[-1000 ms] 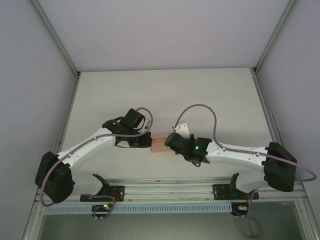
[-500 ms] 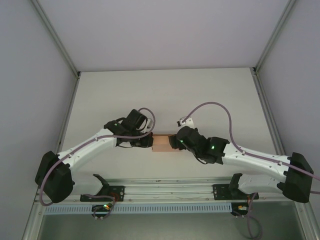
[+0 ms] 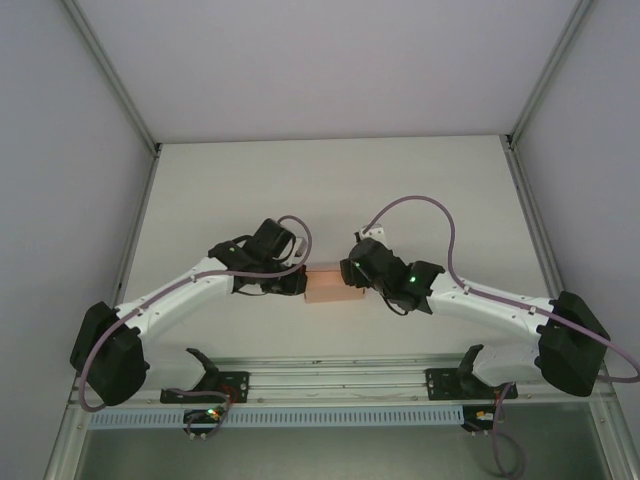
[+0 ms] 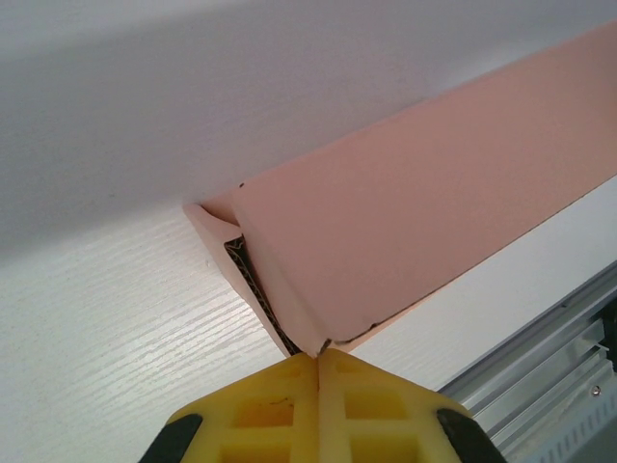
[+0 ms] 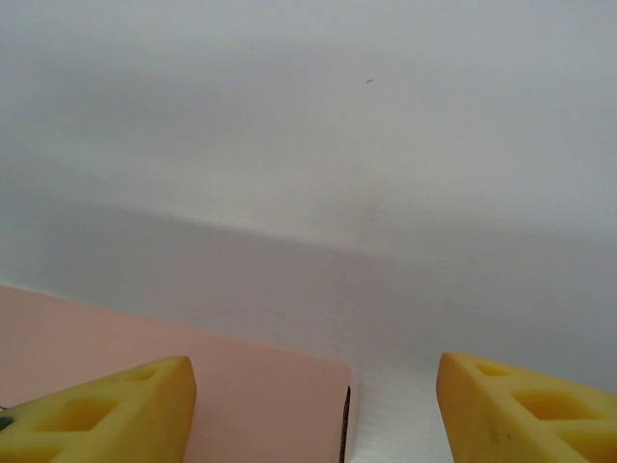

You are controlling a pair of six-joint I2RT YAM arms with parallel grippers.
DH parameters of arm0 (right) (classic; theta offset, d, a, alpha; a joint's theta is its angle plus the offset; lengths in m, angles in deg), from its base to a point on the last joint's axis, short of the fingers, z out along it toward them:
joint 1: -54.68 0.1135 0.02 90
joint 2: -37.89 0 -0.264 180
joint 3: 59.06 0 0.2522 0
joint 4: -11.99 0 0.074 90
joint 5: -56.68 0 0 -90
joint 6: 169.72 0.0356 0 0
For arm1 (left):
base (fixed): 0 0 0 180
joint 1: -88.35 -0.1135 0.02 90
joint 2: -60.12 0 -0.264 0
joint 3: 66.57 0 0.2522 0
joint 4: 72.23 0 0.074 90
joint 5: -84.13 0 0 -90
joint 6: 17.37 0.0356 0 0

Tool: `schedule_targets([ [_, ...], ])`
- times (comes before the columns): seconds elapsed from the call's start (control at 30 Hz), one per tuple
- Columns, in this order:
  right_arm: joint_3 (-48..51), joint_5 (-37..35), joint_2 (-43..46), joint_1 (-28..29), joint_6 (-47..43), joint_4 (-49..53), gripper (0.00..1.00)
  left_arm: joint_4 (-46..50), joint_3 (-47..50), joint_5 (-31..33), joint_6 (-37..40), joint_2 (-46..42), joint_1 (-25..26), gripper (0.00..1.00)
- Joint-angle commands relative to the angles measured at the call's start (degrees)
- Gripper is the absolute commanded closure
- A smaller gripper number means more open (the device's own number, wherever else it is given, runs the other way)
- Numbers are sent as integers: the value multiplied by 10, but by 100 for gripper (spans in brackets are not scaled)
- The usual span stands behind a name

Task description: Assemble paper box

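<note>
The salmon-pink paper box [image 3: 332, 288] lies on the white table between the two arms, folded into a small shallow block. My left gripper [image 3: 300, 283] is at its left end, yellow fingers pressed together on the box's near corner [image 4: 318, 349], where the folded card edges meet. In the left wrist view the box [image 4: 415, 203] stretches away to the upper right, its corrugated edge showing. My right gripper [image 3: 356, 277] hovers over the right end, open; its yellow fingertips [image 5: 106, 410] stand wide apart above the box [image 5: 241, 395], whose far edge lies between them.
The white table [image 3: 330, 190] extends behind the box to the back wall. A metal rail [image 3: 340, 380] with both arm bases runs along the near edge. Enclosure walls and posts stand left and right. A purple cable [image 3: 420, 205] loops above the right arm.
The right arm swung back and forth beside the box and now sits closer over its right end. The left gripper kept its hold and barely moved. The box stayed almost in place.
</note>
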Motion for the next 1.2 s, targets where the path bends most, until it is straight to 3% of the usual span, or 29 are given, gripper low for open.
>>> schedule_targets([
  [0.0,30,30,-5,13,33,23,34,34,1,14,15,4,4,100],
  [0.07,44,29,-2,16,46,24,36,37,-1,12,17,-7,5,99],
  [0.13,53,30,-1,17,55,25,37,37,-3,8,18,-22,8,86],
  [0.33,56,24,0,17,69,31,37,47,-21,-15,8,-72,12,70],
  [0.47,56,23,7,17,68,29,37,76,-38,37,2,-97,9,57],
  [0.53,57,23,8,17,68,27,37,77,-37,55,-8,-96,0,45],
  [0.63,64,26,4,17,73,19,38,25,-18,28,-28,-74,-25,31],
  [0.87,81,24,1,15,88,13,40,-120,45,-90,-49,-3,-60,40],
  [0.9,86,24,4,14,90,9,41,-132,57,-96,-50,1,-60,44],
  [1.0,109,39,12,5,98,-15,44,-151,96,-94,-56,4,-65,67],
  [1.17,161,87,24,-31,97,-78,48,-195,166,-98,-69,-5,-78,77],
])
